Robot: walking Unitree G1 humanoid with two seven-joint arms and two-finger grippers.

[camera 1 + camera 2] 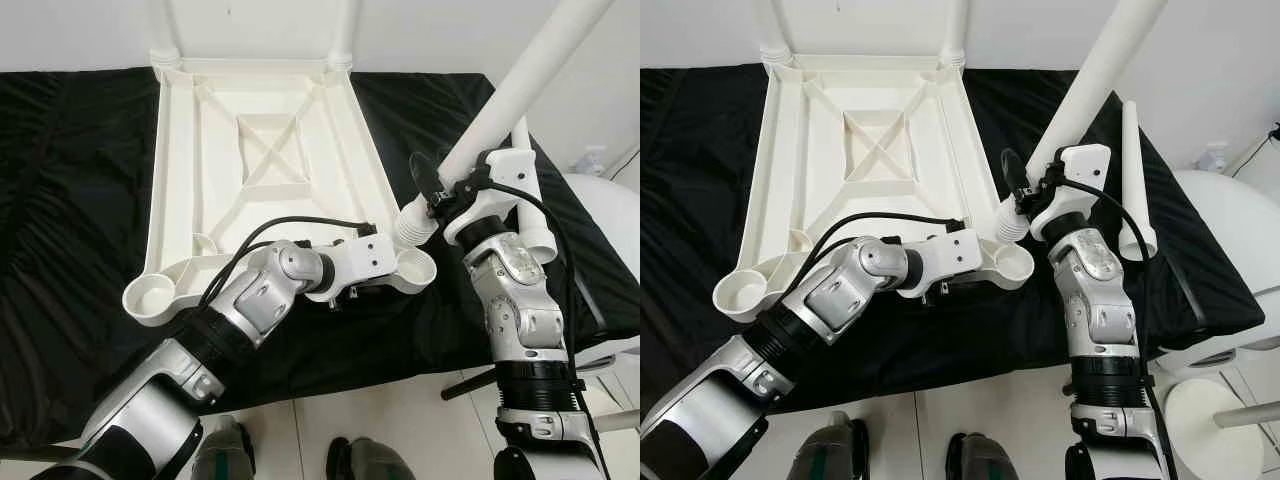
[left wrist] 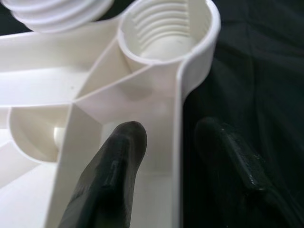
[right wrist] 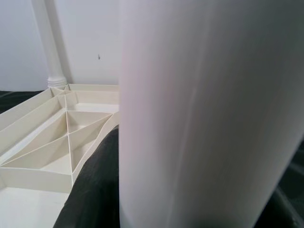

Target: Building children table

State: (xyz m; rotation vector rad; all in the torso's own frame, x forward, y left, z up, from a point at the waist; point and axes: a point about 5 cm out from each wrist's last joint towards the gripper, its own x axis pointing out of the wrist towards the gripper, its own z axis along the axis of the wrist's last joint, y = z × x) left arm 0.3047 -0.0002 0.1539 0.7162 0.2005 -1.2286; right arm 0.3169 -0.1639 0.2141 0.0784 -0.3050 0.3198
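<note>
- The inverted white plastic tabletop [image 1: 250, 160], lying on the black-draped counter [image 1: 70, 200], has the left gripper at its near-right rim, open fingers astride the rim wall.
- The threaded corner socket [image 1: 415, 268] could shift if that hold slips.
- The long white plastic leg [image 1: 500, 100] is clamped in the right gripper [image 1: 450, 195], tilted, its ribbed end just beside the socket; cross-threading is risked.
</note>
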